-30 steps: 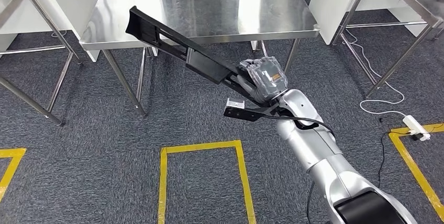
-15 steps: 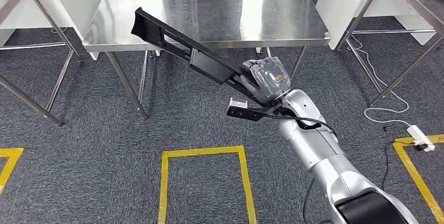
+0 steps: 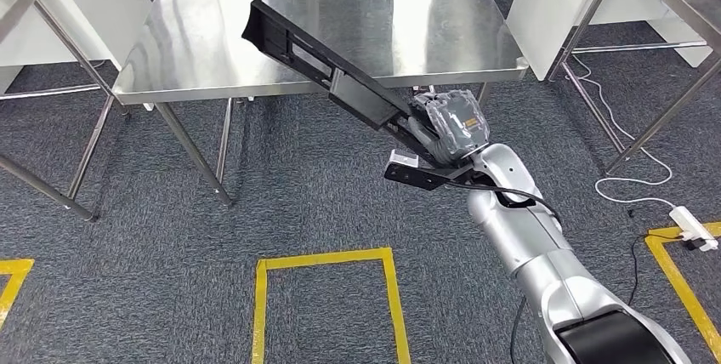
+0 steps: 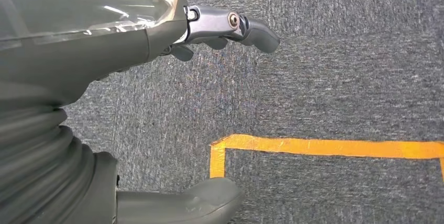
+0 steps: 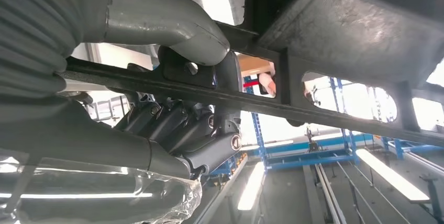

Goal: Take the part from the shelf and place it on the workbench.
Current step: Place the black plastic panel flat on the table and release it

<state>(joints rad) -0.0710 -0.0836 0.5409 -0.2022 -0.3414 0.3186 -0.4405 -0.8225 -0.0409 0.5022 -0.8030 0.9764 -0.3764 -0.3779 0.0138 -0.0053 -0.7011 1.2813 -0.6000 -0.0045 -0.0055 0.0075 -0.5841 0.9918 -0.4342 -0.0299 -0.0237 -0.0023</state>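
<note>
A square stainless-steel workbench (image 3: pixel 212 32) with a shiny, reflective top stands on slanted steel legs on a dark grey carpeted floor (image 3: pixel 127 236). To the left of the workbench stands another metal-framed table (image 3: pixel 34 7) with a white panel under it, and to the right of the workbench a third steel-legged table (image 3: pixel 655 7), also with a white panel. On the floor, nearer the camera than the workbench, yellow tape (image 3: pixel 327 258) marks an open rectangle; further yellow tape corners lie far left and far right of it. A white power strip (image 3: pixel 693 224) with a white cable (image 3: pixel 625 181) lies on the carpet right of the workbench, beside the right-hand tape.
</note>
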